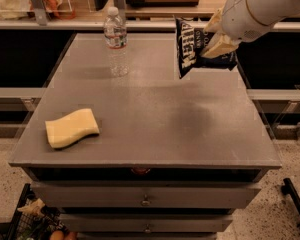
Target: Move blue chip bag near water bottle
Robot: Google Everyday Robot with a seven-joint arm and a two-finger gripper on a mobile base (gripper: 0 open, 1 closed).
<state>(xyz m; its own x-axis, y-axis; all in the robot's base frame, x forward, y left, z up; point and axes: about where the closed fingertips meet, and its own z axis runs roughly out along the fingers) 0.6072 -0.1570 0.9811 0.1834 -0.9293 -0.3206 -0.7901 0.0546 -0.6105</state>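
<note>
Past the sponge at front-left, the water bottle stands upright at the back-left of the table, and well to its right the blue chip bag hangs above the surface, pinched in the jaws of the gripper, so it is best carried left and set down without nudging the bottle.

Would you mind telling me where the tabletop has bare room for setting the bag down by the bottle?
The widest bare patch runs from the bottle rightwards to under the chip bag, held aloft by the gripper over the far right of the table. The middle and near right are bare too. Only the sponge, near left, takes up room.
</note>
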